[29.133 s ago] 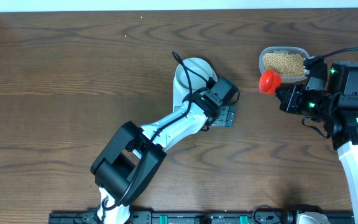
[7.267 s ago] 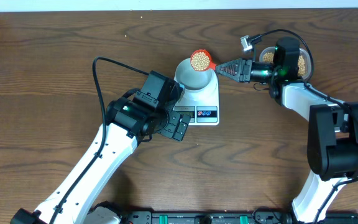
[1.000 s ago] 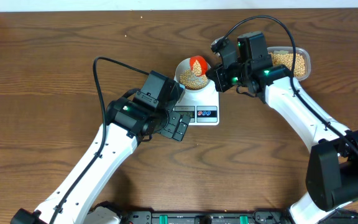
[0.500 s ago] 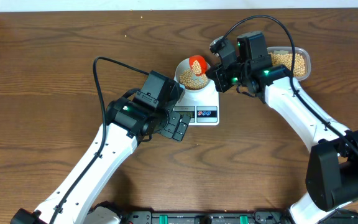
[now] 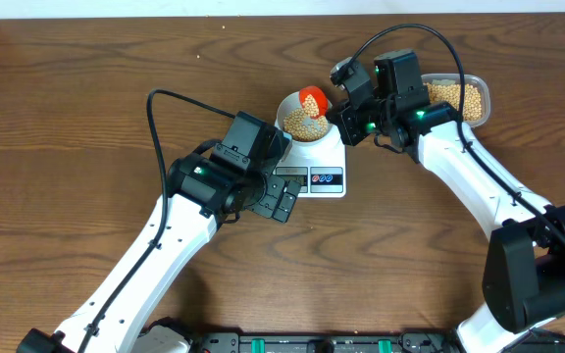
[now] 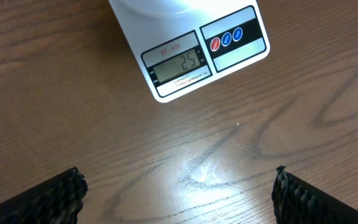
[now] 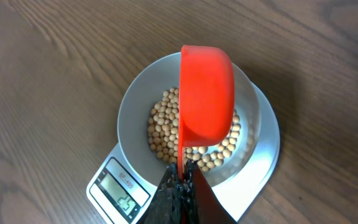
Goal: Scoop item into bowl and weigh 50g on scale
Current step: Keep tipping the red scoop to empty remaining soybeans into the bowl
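Note:
The pale bowl (image 5: pixel 296 110) stands on the white scale (image 5: pixel 330 155) and holds tan beans (image 5: pixel 303 124). In the right wrist view the bowl (image 7: pixel 132 106) has beans (image 7: pixel 164 129) in its bottom. My right gripper (image 7: pixel 180 183) is shut on the handle of a red scoop (image 7: pixel 206 93), tipped on its side over the bowl. The scoop (image 5: pixel 311 98) shows at the bowl's far rim. The scale's display (image 6: pixel 176 63) reads 25. My left gripper (image 6: pixel 176 193) is open and empty over bare wood just in front of the scale (image 6: pixel 241 37).
A clear plastic tub (image 5: pixel 462 96) with more beans sits on the table right of the scale, behind my right arm. My left arm crosses the table from the front left.
The red scoop has moved from beside the bean tub to over the bowl. Both arms are now still.

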Robot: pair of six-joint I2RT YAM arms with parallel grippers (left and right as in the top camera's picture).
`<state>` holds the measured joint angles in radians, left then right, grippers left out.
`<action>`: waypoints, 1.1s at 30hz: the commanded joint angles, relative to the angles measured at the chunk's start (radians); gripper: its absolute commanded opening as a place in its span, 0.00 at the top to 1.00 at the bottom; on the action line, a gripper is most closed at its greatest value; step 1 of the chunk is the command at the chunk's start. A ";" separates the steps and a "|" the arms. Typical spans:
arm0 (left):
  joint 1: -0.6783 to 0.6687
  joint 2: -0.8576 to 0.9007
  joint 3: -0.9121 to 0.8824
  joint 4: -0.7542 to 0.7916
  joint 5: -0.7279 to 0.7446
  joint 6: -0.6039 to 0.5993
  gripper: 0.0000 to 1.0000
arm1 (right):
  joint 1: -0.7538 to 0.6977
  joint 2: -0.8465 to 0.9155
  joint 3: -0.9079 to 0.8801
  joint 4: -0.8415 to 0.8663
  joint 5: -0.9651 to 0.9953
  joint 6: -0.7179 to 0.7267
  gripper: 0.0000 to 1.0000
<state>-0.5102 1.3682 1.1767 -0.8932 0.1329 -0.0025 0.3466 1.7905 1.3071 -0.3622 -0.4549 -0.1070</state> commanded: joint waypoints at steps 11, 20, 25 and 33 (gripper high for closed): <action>0.005 -0.001 -0.002 -0.003 0.006 0.006 0.02 | 0.009 -0.020 0.021 0.003 0.000 -0.075 0.99; 0.005 -0.001 -0.002 -0.003 0.006 0.006 0.02 | 0.009 -0.020 0.021 0.002 -0.012 -0.074 0.99; 0.005 -0.001 -0.002 -0.003 0.006 0.006 0.02 | 0.009 -0.020 0.021 0.002 -0.015 -0.074 0.99; 0.005 -0.001 -0.002 -0.003 0.006 0.006 0.02 | 0.009 -0.020 0.021 -0.007 -0.022 -0.114 0.99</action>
<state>-0.5102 1.3682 1.1767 -0.8932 0.1329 -0.0025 0.3466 1.7905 1.3071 -0.3656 -0.4568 -0.1783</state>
